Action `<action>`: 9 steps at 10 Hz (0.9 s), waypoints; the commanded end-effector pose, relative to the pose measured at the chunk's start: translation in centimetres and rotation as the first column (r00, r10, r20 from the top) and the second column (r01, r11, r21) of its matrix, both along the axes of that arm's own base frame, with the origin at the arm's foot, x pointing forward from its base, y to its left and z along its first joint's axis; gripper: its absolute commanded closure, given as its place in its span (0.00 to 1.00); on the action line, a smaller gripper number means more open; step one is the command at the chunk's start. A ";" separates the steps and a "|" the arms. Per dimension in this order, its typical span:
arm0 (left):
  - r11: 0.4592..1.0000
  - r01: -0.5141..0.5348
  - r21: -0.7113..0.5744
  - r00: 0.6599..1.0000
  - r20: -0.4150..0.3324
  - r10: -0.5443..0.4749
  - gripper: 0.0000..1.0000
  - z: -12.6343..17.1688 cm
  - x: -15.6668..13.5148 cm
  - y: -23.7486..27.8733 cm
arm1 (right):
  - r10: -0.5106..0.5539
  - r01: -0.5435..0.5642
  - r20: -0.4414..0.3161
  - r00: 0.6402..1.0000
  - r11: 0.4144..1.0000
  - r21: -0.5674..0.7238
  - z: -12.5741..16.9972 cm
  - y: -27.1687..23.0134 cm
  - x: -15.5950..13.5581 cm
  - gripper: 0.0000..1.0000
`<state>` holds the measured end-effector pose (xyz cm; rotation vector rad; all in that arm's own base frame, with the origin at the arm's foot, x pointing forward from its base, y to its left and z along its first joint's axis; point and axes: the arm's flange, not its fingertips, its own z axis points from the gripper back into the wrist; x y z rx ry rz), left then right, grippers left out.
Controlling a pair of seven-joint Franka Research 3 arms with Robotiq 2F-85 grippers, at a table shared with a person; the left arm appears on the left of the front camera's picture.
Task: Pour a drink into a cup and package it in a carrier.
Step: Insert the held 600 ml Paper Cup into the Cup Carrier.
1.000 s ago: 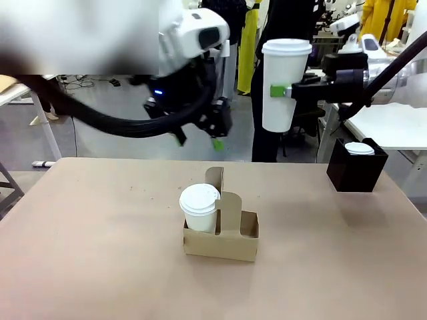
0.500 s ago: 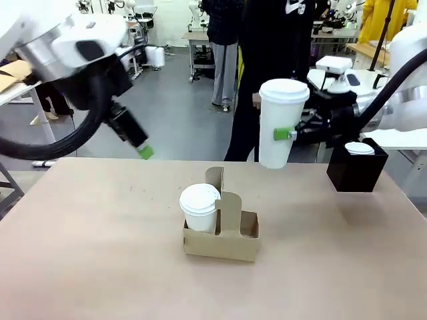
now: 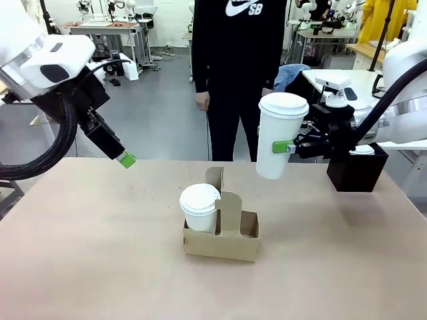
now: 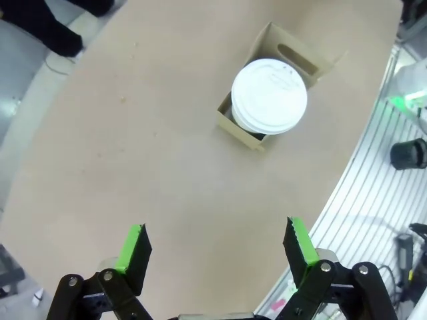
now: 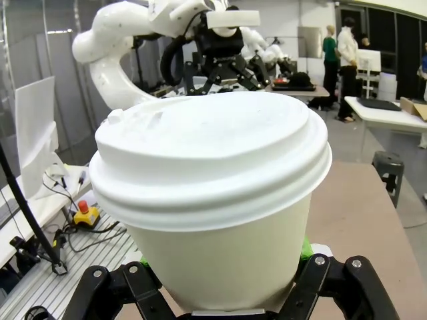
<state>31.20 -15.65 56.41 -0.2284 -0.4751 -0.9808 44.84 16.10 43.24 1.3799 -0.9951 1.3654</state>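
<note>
The brown cardboard carrier (image 3: 230,240) stands mid-table, and a lidded white cup (image 3: 199,207) sits in its left pocket. Its right pocket holds nothing. My right gripper (image 3: 285,147) is shut on a second lidded cup (image 3: 277,137), held upright in the air above and right of the carrier. Up close, that cup (image 5: 213,200) sits between the black fingers (image 5: 333,280). My left gripper (image 3: 121,157) hangs open over the table's far left. From above, its open gripper (image 4: 215,247) looks down on the carrier (image 4: 241,127) and the lidded cup (image 4: 269,95). The drink is hidden under the lids.
A black square box (image 3: 357,170) with a white lid (image 3: 362,150) on top stands at the table's far right, just behind my right gripper. A person in black (image 3: 237,67) stands at the far edge. Bare tabletop (image 3: 100,253) surrounds the carrier.
My left arm swung from above the carrier out to the far left, with its jaws at full width. The right gripper came down and slightly left with its cup. A person stepped up to the far edge.
</note>
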 end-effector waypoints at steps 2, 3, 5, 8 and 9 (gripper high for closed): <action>0.999 0.026 -0.029 0.999 0.022 -0.026 0.00 -1.2 0.5 1.8 | 0.037 -0.037 0.014 0.999 0.999 0.023 -1.7 1.0 -0.3 0.19; 0.998 0.051 -0.019 0.998 0.032 -0.051 0.00 -2.5 0.6 3.3 | 0.067 -0.068 0.013 0.998 0.996 0.050 -2.8 1.9 -0.4 0.19; 0.991 0.128 -0.047 0.991 0.046 -0.126 0.00 -5.4 0.6 6.7 | 0.119 -0.119 -0.004 0.993 0.992 0.051 -5.2 3.9 -0.1 0.19; 0.967 0.249 -0.061 0.966 0.089 -0.243 0.00 -9.0 0.9 10.0 | 0.204 -0.201 -0.034 0.978 0.977 0.068 -8.2 5.0 -0.2 0.19; 0.970 0.223 -0.097 0.975 0.046 -0.219 0.00 -9.3 1.1 10.2 | 0.223 -0.221 -0.031 0.974 0.973 0.068 -9.0 5.2 -0.5 0.19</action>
